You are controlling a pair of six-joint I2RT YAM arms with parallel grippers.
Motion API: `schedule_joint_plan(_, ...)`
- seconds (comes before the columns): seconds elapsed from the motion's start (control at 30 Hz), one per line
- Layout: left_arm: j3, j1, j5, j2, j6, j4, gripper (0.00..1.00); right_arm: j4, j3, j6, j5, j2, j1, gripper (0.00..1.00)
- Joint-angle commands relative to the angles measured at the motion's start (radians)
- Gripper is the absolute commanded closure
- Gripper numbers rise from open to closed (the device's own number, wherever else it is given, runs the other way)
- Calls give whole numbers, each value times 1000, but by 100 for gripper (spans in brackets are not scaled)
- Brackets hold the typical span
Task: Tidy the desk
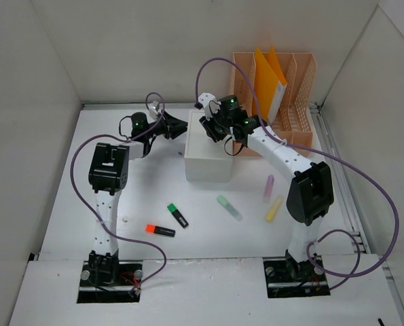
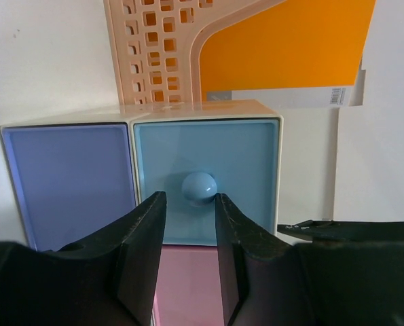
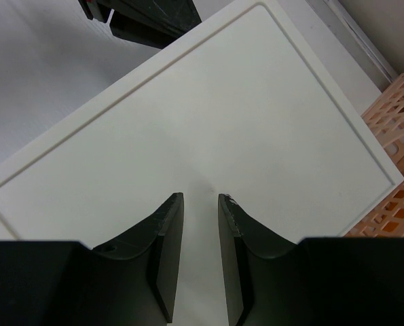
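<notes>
The desk (image 1: 147, 193) carries a white box (image 1: 208, 157) of drawers at its middle. In the left wrist view the box's side shows a light blue drawer (image 2: 242, 156) with a round knob (image 2: 199, 187), a violet-blue drawer (image 2: 69, 183) and a pink drawer (image 2: 188, 285) below. My left gripper (image 2: 190, 198) is open, its tips on either side of the knob and just short of it. My right gripper (image 3: 200, 197) is slightly open and empty, tips down at the box's flat top (image 3: 202, 115). Both grippers also show in the top view, left (image 1: 179, 127) and right (image 1: 218, 130).
Highlighters lie on the desk in front of the box: green (image 1: 177, 214), orange (image 1: 159, 231), mint (image 1: 229, 208), purple (image 1: 268, 188), yellow (image 1: 274, 208). A peach file rack (image 1: 300, 95) with an orange folder (image 1: 269, 75) stands at the back right. White walls enclose the desk.
</notes>
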Motion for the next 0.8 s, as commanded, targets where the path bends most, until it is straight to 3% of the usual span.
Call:
schedule_joint_plan(0.0,13,-19,9,-17,-41,146,70,56,21,-1,11,-15,-4,76)
schedule_joint_plan(0.57,30,-10,-11,21,-118,232,69,56,10,-6,14,-18,-1,77)
schedule_joint_plan(0.77,43,-10,-14,47,-148,293,76,58,5,-7,14,-20,-1,77)
